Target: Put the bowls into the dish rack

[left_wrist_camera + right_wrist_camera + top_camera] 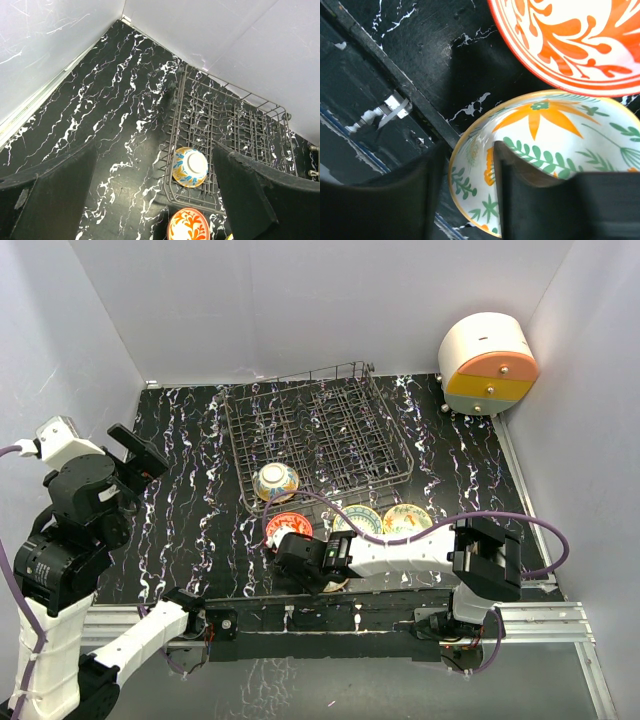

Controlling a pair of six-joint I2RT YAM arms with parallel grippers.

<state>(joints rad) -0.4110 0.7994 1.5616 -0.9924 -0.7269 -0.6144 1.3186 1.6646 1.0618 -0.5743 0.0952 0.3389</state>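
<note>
At the left edge of the tabletop (190,490): left pincer (140,453) raised, spread fully wide, nothing in it. Next, a bare black marbled strip from that left edge across to the dish rack (330,420), room to move there. Centre-back: dish rack set close to the far edge, roughly square to the tabletop. In its near-left corner: blue-orange bowl (190,167), tipped over, foot up, resting on the wires. Just in front of the rack's near side, on the tabletop, a row left to right: red bowl (288,525), middle bowl (360,517), rightmost bowl (408,517), all upright and close together. Nearer still, by the near edge: orange-green bowl (545,130), upright, just beside the red bowl and close to the rail. Right pincer (470,200) closed partway onto its rim, one finger (530,200) inside, the other outside. Far-right corner: round white, orange and yellow drawer unit (488,365), well apart from the rack.
</note>
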